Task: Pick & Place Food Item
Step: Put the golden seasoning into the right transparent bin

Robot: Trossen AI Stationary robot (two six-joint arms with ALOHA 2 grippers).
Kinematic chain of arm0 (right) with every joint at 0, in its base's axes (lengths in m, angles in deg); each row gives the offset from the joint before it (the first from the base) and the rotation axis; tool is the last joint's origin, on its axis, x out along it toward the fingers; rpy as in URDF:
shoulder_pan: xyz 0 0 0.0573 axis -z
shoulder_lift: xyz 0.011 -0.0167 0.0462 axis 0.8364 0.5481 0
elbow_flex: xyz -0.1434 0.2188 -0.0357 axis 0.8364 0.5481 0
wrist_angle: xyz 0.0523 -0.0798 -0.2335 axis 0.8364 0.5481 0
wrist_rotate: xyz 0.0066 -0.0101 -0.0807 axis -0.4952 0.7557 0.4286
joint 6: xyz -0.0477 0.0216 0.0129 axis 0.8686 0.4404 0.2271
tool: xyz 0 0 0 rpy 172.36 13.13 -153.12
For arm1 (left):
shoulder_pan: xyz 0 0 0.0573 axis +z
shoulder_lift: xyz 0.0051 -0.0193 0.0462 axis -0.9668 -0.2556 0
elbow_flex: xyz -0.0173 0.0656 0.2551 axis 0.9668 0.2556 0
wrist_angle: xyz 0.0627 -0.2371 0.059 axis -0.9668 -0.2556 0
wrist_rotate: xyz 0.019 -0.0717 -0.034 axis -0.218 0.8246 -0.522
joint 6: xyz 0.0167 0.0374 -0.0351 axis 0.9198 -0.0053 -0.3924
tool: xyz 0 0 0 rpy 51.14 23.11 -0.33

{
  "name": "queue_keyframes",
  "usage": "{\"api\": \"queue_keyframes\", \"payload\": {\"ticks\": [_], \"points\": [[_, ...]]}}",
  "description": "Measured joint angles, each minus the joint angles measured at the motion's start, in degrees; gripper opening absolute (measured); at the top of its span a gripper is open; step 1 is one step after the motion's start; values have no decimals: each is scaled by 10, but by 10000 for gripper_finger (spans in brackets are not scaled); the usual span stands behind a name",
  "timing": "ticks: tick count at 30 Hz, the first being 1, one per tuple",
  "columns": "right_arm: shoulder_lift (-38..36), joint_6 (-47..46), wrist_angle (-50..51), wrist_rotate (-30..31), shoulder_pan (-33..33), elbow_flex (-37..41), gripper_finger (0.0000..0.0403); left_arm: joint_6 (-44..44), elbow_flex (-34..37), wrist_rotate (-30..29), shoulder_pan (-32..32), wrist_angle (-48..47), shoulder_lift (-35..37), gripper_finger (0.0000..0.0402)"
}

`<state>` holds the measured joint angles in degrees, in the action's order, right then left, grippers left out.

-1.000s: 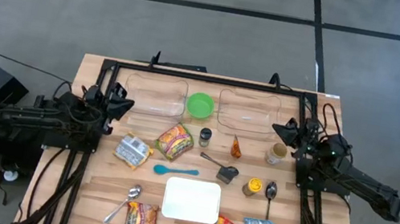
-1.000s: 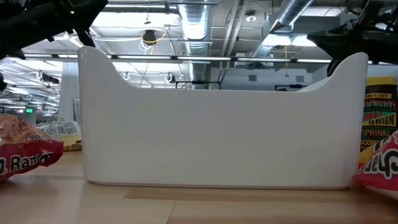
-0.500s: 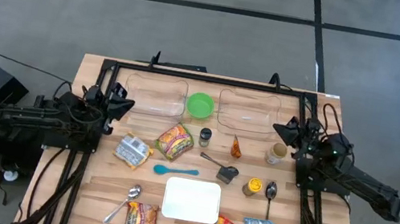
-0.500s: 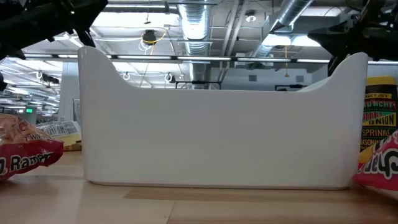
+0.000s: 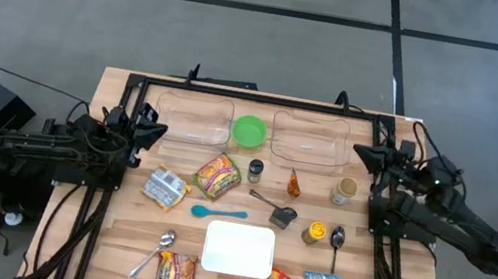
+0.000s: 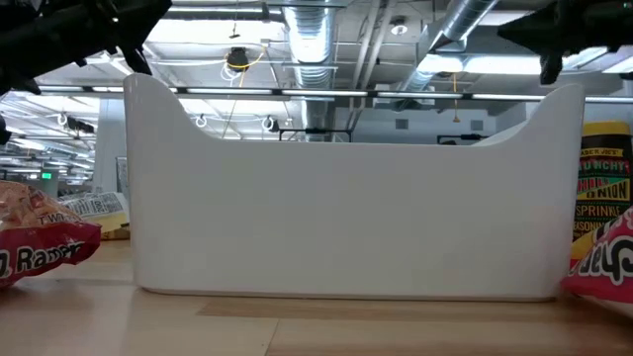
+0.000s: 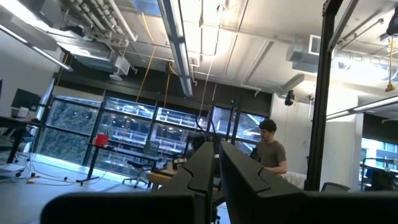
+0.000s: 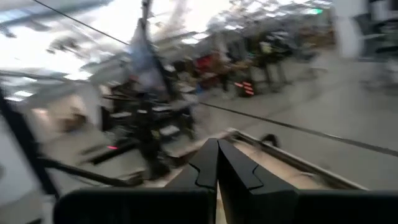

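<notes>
Two pincers are seen pressed together and pinching nothing: the right pincer (image 5: 360, 153) is held at the counter's three o'clock edge, pointing inward, and the left pincer (image 5: 157, 130) is parked at the nine o'clock edge. No food item has been picked, and which one is meant cannot be told from the task alone.

Nearest the right pincer, a small jar (image 5: 346, 190) stands just toward six o'clock, with a clear tray (image 5: 310, 139) beside the pincer toward nine o'clock. The orange noodle packet (image 5: 218, 175) lies near the counter's (image 5: 111, 238) centre, well apart from both pincers; the white bin (image 5: 239, 249) sits toward six o'clock.

A descent with fingers unopened would probably shove the target aside. The jar could be toppled, since it lies just beside the right arm's likely reach inward.
</notes>
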<state>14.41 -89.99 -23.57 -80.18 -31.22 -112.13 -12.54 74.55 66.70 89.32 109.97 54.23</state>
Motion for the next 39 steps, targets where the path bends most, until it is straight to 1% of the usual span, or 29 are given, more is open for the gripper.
{"api": "queue_keyframes", "payload": {"ticks": [3, 6, 12, 19, 23, 30, 35, 39], "points": [[35, 11, 66, 32, 0, -56, 1, 0, 0, 0, 0, 0, 0, 21], [77, 11, 126, 51, 0, -108, 1, 0, 0, 0, 0, 0, 0, 21], [177, 9, 258, 52, 0, -200, 0, 0, 0, 0, 0, 0, 0, 21], [290, -43, 449, 50, 0, -278, 0, 0, 0, 0, 0, 0, 0, 21], [322, -84, 534, 50, 0, -296, 0, 0, 0, 0, 0, 0, 0, 21], [347, -153, 633, 48, -5, -296, 0, -1, 0, 0, 0, 0, 0, 21], [346, -195, 644, 50, -38, -296, 0, -1, 0, 0, 0, 0, 0, 21], [347, -231, 645, 73, -80, -293, 0, -1, 0, 0, 0, 0, 0, 21]]}}
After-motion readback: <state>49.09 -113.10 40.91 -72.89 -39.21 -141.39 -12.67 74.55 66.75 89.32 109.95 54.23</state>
